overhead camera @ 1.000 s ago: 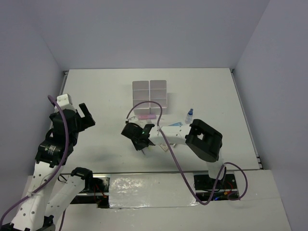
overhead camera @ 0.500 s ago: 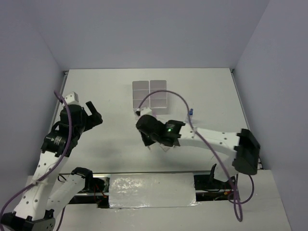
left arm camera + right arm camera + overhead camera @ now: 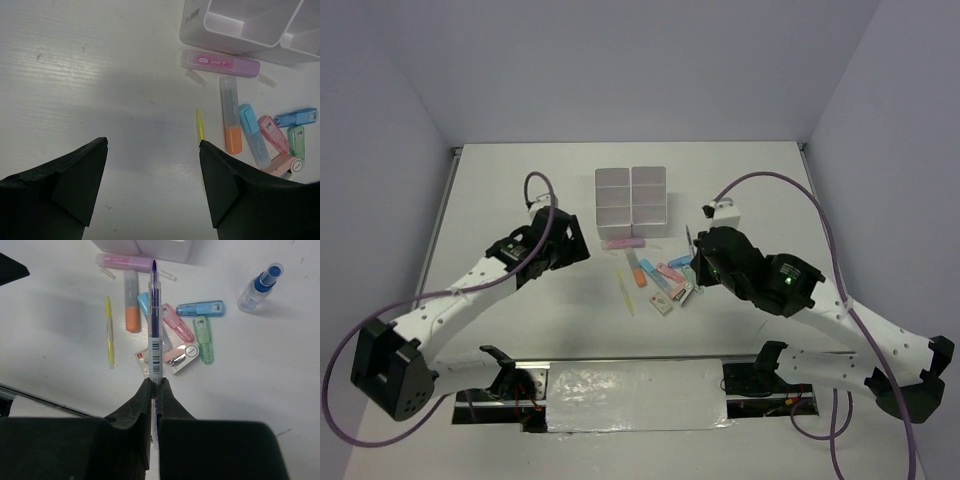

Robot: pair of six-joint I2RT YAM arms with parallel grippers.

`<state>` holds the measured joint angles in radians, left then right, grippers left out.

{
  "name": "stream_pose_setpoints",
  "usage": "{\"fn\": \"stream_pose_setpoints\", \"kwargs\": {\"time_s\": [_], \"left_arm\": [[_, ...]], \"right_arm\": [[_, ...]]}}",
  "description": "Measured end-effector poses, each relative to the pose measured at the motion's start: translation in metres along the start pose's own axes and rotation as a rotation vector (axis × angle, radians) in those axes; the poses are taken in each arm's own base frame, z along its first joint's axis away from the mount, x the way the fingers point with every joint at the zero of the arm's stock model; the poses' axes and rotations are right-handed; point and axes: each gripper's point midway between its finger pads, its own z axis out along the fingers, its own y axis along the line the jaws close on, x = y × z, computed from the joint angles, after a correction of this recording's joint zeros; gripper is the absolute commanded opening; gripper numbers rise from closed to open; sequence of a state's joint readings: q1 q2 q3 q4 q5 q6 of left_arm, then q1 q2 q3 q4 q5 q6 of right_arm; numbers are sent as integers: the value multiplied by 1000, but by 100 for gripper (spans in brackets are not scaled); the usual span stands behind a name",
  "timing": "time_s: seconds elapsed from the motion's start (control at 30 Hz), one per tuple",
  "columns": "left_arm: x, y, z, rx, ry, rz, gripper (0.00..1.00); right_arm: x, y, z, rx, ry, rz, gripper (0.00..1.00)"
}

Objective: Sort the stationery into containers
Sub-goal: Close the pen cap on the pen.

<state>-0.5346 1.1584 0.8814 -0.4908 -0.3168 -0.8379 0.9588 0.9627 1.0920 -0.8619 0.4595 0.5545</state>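
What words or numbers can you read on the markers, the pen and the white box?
Nothing reads clearly enough to quote.
Long pink plastic marker: white writing on a darker patch, too blurred.
Clear thin pen with purple tip, in the right pincer: barcode and tiny print, too small.
Short blue marker and short green marker: small labels, unreadable.
White translucent plastic compartment block: raised marks on its wall, unreadable.

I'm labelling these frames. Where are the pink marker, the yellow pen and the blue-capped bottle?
pink marker (image 3: 125, 261), right wrist view, middle of barrel.
yellow pen (image 3: 109, 333), right wrist view, mid-shaft.
blue-capped bottle (image 3: 249, 297), right wrist view, clear body.
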Motion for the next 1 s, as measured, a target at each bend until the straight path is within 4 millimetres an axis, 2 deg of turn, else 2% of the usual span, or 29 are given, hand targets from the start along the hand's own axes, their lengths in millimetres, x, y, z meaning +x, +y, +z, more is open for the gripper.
{"fn": "stream_pose_setpoints", "kwargs": {"time_s": [0.1,0.23,0.33,0.4,0.5,0.53,0.57,0.73,0.9,1.0], "left_arm": [[6,-14,15,0,26,28,82],[16,-32,24,15,60,98,77],[17,-54,37,47,99,197,70],[15,-68,45,71,118,258,69],[13,-76,48,109,136,357,69],[13,-78,47,126,140,393,72],[14,-79,46,151,149,439,99],[33,-90,39,275,197,685,99],[54,-112,31,430,223,938,99],[59,-121,38,499,254,1064,91]], "right_arm": [[7,-16,0,18,-5,11,0],[19,-32,7,52,26,5,0],[19,-33,7,44,30,-8,0],[18,-32,6,26,22,-13,0],[15,-30,1,-10,-2,-15,0],[14,-29,0,-23,-9,-14,0],[14,-28,-2,-35,-16,-15,0],[15,-25,-4,-60,-14,-30,0],[16,-20,-6,-102,-27,-30,0],[17,-17,-8,-135,-38,-28,0]]}}
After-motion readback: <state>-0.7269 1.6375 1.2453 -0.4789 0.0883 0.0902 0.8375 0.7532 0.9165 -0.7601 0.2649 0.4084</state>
